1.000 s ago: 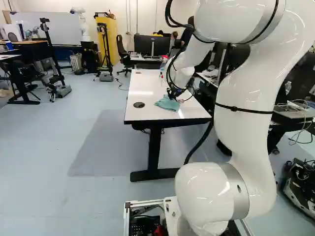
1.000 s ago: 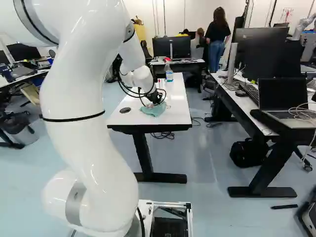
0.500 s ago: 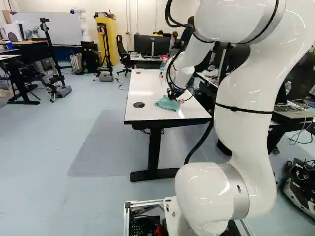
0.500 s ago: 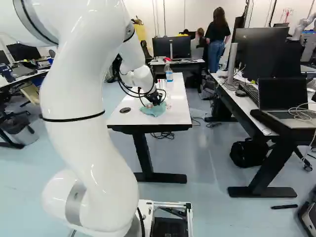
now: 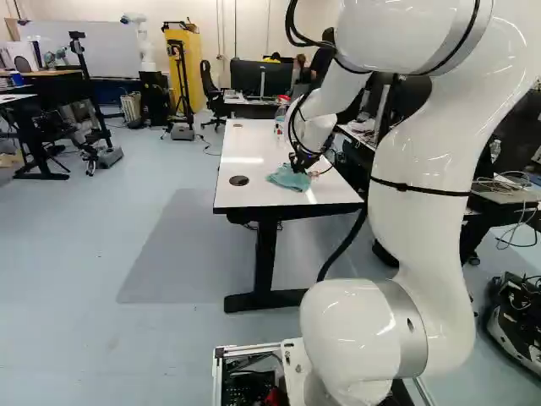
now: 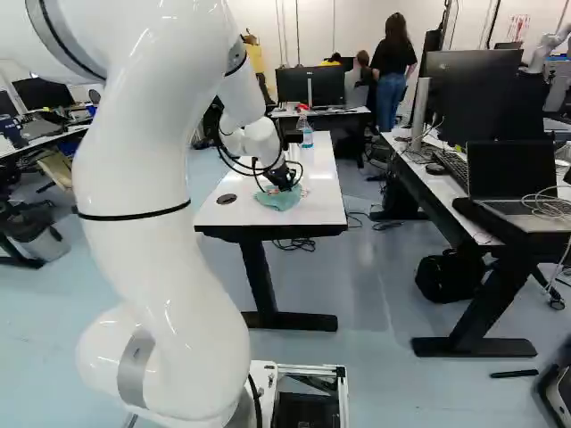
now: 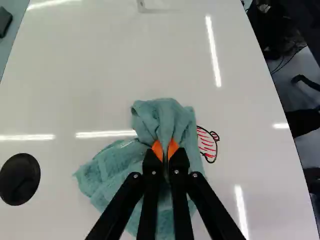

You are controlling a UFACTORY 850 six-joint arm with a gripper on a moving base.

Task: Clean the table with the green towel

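While the white arm [image 6: 161, 232] reaches out over the white-topped table [image 6: 317, 174], the black gripper [image 6: 286, 185] points down at the green towel [image 7: 161, 119] on its surface. Seen from the wrist, the gripper [image 7: 165, 149] is clenched on the cloth, its orange pads [image 7: 157, 150] drawn close together with a gathered fold of towel pinched between them. The bunched towel lies directly under and around the fingertips, part of it rising in folds just ahead of them and a looser part spreading to the gripper's left. Just to the right of the fingers, a marker drawing [image 7: 207, 144], black outline with red strokes, comes right up to the towel's edge. Farther to the gripper's left, apart from the cloth, is a round black cable grommet [image 7: 20, 179]. Well ahead of the gripper, a clear spray bottle [image 6: 306, 135] with a red top stands upright on the table.
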